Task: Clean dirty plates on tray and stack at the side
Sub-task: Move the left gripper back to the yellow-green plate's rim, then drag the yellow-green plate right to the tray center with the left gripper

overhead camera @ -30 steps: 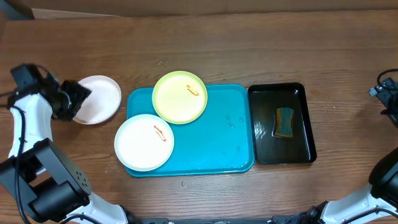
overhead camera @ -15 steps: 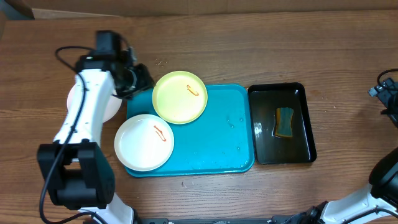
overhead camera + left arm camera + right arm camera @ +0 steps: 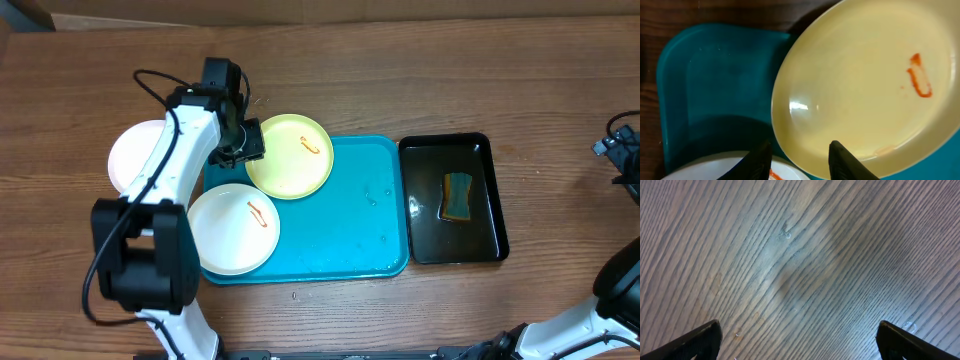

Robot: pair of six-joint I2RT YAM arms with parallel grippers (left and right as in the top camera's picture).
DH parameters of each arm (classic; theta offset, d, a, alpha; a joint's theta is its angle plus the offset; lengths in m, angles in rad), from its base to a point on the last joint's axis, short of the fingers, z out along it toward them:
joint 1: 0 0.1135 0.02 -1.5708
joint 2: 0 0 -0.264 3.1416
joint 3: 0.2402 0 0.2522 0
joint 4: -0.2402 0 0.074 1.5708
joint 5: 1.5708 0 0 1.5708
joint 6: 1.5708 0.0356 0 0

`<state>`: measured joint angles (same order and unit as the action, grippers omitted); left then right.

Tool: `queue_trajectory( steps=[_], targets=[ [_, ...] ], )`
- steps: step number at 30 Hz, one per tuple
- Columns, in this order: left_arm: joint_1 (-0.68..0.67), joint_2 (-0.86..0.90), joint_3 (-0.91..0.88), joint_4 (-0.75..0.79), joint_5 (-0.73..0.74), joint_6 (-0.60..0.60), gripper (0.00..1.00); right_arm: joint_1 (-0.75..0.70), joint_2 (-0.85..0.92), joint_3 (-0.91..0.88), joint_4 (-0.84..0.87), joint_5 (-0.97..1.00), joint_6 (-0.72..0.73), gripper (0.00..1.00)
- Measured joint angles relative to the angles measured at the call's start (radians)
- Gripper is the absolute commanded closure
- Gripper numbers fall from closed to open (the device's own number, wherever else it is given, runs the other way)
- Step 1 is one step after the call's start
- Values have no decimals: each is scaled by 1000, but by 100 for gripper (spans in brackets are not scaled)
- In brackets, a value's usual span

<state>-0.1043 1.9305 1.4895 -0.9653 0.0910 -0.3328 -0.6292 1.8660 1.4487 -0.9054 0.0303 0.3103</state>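
Left gripper moved to yellow-green plate, covering rim.

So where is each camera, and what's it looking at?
Overhead: above the table, looking straight down at tray, plates, left arm.
Left wrist: on the left arm, facing the yellow-green plate; its fingers show.
Right wrist: on the right arm, facing bare table; fingertips show.
Shared: overhead and left wrist both see that plate.

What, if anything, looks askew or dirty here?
The yellow-green plate overhangs the tray's far edge and the white plate its near-left corner, neither sitting fully inside. Each carries an orange smear.
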Motion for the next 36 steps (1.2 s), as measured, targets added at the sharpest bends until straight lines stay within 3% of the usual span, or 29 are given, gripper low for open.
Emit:
queue_trajectory(
  steps=[3, 9, 12, 15, 16, 26, 36],
  targets=[
    [0, 47, 0, 3, -5, -2, 78, 0, 0, 0, 0, 0, 0, 0],
    [0, 100, 0, 12, -10, 3, 81, 0, 0, 0, 0, 0, 0, 0],
    [0, 101, 0, 20, -10, 3, 77, 0, 0, 0, 0, 0, 0, 0],
    [0, 101, 1, 23, -11, 10, 59, 0, 0, 0, 0, 0, 0, 0],
    [0, 101, 5, 18, -11, 11, 57, 0, 0, 0, 0, 0, 0, 0],
    [34, 101, 187, -83, -14, 32, 62, 0, 0, 0, 0, 0, 0, 0],
    [40, 101, 95, -61, -52, 52, 70, 0, 0, 0, 0, 0, 0, 0]
  ],
)
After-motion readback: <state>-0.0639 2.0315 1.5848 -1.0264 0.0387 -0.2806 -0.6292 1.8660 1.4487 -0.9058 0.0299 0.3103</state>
